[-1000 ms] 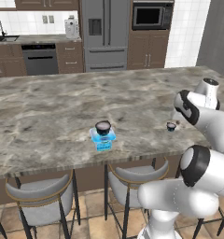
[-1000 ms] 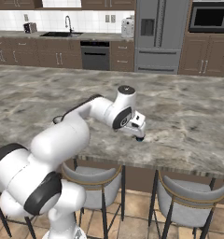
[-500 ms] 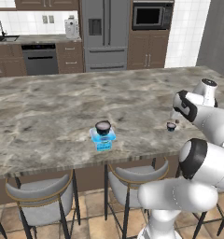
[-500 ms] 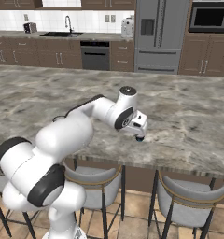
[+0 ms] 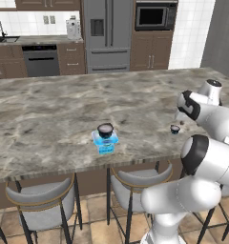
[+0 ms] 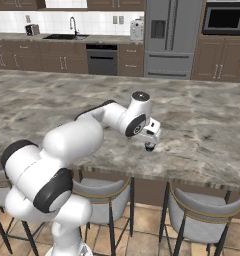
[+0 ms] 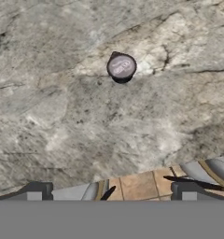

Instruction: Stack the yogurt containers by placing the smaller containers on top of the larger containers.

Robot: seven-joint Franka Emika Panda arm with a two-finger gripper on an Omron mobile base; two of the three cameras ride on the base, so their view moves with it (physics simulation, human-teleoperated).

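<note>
On the marble island [image 5: 49,119] stands the light-blue squarish tub [image 5: 106,142], and a small dark cup with a pale top [image 5: 105,129] rests on it. Well to its right, near the front edge, the much tinier dark cup [image 5: 174,128] stands alone on the stone. My gripper [image 5: 182,120] hovers just beside and above this tiny cup, pointing down. In the hand view the tiny cup [image 7: 121,67] sits ahead of the open gripper [image 7: 111,193], apart from both fingertips [image 7: 37,191], with nothing between them. From the right base view the gripper [image 6: 150,145] hangs low over the counter.
Grey bar stools [image 5: 40,195] [image 5: 135,178] stand tucked under the island's front edge, and two more [image 6: 202,210] [image 6: 104,190] show from the other side. The counter edge [image 7: 132,170] runs right below the hand. Cabinets, fridge and oven line the far wall.
The hand has edged slightly higher and to the right in the right base view. Both cups and the tub have stayed where they were. The jaws remain open.
</note>
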